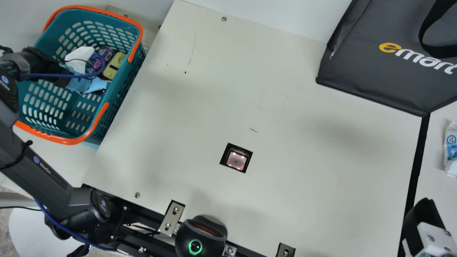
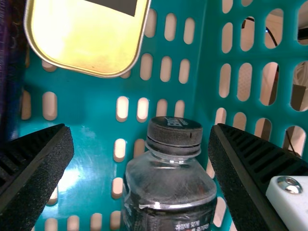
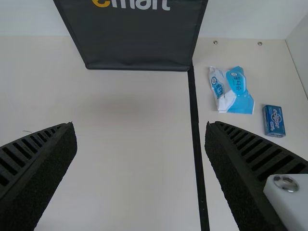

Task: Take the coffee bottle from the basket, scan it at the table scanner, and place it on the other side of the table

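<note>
In the main view, my left gripper (image 1: 80,59) is down inside the teal basket (image 1: 123,91), its fingertips hidden. The left wrist view shows the left gripper (image 2: 142,139) open, with the clear coffee bottle (image 2: 171,185) with a black cap between its spread fingers, nearer one of them and not visibly gripped. The table scanner (image 1: 235,159) is a lit square window set in the table. My right gripper (image 1: 425,216) is over the table's right edge in the main view; in the right wrist view the right gripper (image 3: 139,137) stands open with nothing held.
A yellow tin (image 1: 114,65) and a purple can (image 1: 106,53) lie in the basket. A black bag (image 1: 371,75) stands at the back right. Right of a black strip (image 3: 195,134) are a blue-white packet (image 3: 232,91) and a small blue box (image 3: 274,120).
</note>
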You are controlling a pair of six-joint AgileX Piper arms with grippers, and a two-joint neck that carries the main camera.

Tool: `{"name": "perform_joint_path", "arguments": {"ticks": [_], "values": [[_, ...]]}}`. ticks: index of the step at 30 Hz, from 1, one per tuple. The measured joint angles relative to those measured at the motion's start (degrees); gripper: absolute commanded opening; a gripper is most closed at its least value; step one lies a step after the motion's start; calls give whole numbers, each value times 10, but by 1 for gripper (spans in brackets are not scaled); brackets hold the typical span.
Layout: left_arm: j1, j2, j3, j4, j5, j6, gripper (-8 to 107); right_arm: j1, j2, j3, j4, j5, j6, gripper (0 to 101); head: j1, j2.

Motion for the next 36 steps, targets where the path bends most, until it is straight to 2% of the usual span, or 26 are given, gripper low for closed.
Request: {"name": "perform_joint_path", "arguments": {"ticks": [17, 25, 32, 36], "values": [[-8, 2, 12, 14, -23, -11, 90, 0, 0, 0, 0, 0, 0, 95, -1, 0], [-9, 7, 12, 19, -36, -13, 37, 0, 0, 0, 0, 0, 0, 95, 0, 0], [-9, 9, 11, 21, -40, -13, 45, 0, 0, 0, 0, -1, 0, 95, -1, 0], [-10, 11, 11, 26, -46, -13, 35, 0, 0, 0, 0, -1, 0, 95, 0, 0]]}}
